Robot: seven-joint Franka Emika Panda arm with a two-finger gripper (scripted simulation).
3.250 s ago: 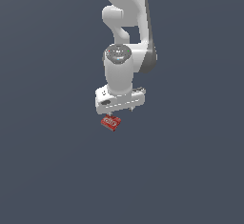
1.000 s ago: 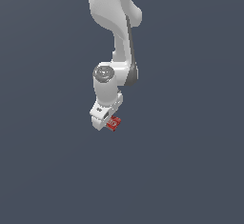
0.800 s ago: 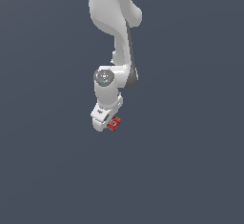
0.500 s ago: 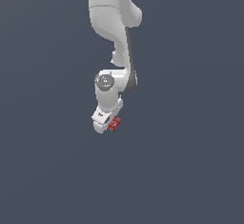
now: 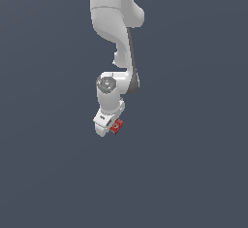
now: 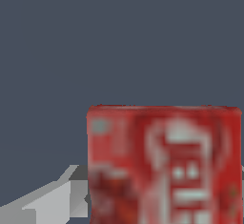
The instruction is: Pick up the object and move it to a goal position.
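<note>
The object is a small flat red box with a white printed label. In the exterior view it sits at the tip of my white gripper, low under the arm's wrist. In the wrist view the red box fills the space between the jaws. One grey finger lies against the box's side; the other finger is out of frame. The gripper looks shut on the box. I cannot tell whether the box rests on the ground or hangs above it.
The white arm comes down from the top of the exterior view. Plain dark grey-blue ground surrounds it on every side. No goal marker shows.
Since 3.2 s ago the hand has turned about its axis. Over the last second the wrist has sunk slightly. The red box has stayed almost in the same spot.
</note>
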